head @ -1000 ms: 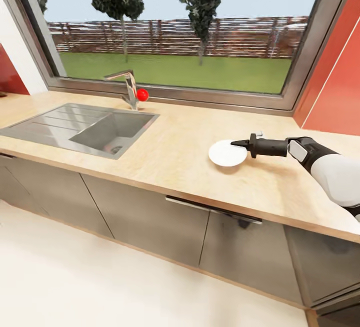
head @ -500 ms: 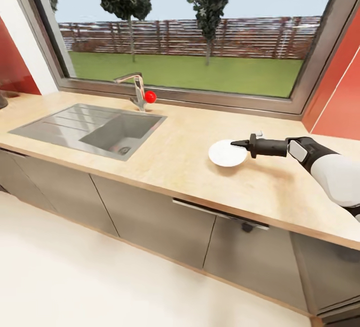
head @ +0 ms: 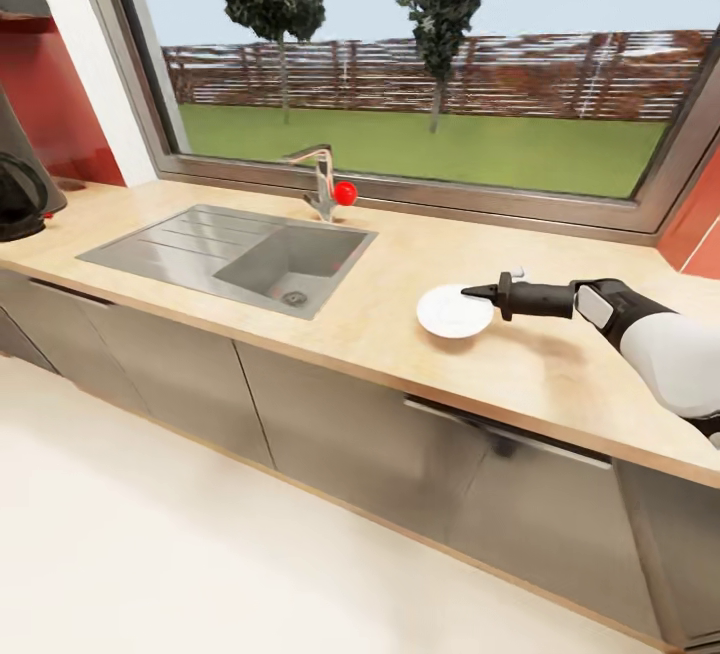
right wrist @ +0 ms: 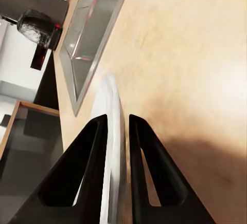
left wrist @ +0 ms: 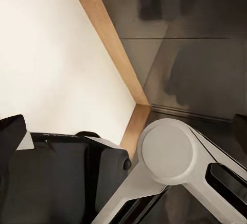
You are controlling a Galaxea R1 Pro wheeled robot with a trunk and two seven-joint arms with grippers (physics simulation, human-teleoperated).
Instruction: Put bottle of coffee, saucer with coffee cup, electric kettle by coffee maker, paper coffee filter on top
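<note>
The countertop (head: 400, 274) runs beneath the window (head: 420, 64), pale wood over grey cabinet fronts (head: 330, 434). The steel sink (head: 240, 259) is set into it, with the faucet (head: 322, 179) behind, carrying a red knob. At the far left end stands a dark appliance (head: 25, 196); I cannot tell whether it is the kettle or the coffee maker. My right gripper (head: 470, 289) reaches over the counter, its fingers (right wrist: 95, 172) pinching the rim of the white saucer (head: 450, 312), held over the counter well right of the sink. My left arm's pincer: I cannot tell its state; that camera shows floor (left wrist: 56, 59) and cabinet base.
</note>
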